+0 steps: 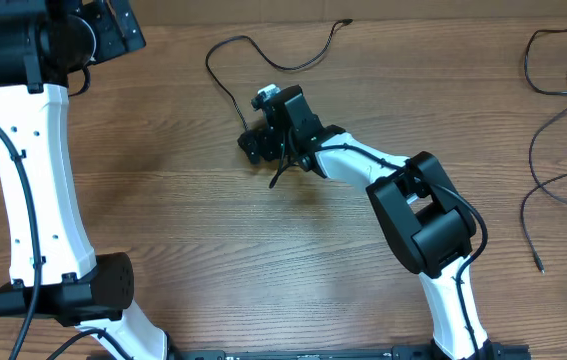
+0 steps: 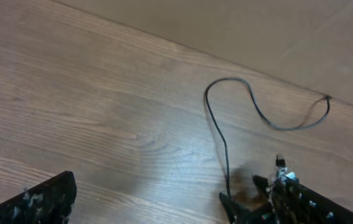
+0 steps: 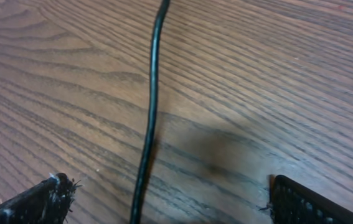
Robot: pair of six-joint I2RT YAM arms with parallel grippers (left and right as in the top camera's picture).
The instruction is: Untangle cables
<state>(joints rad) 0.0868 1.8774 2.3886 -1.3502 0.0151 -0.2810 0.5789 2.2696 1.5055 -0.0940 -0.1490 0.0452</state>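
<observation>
One thin black cable [image 1: 225, 62] lies loose on the wooden table, curving from a plug end [image 1: 346, 23] at the back down to my right gripper [image 1: 260, 140]. In the right wrist view this cable [image 3: 151, 112] runs flat on the wood between the wide-open fingers [image 3: 39, 202], nearer the left one and touching neither; my right gripper [image 3: 173, 205] holds nothing. My left gripper [image 1: 123, 35] hovers open at the back left, away from the cable. Its wrist view shows the cable [image 2: 226, 130] ahead, with my left gripper [image 2: 178, 208] open and empty.
More thin black cables [image 1: 553, 110] lie in loose loops at the far right of the table. The table's back edge [image 2: 244, 65] meets a beige surface. The white left arm [image 1: 38, 180] stretches along the left side.
</observation>
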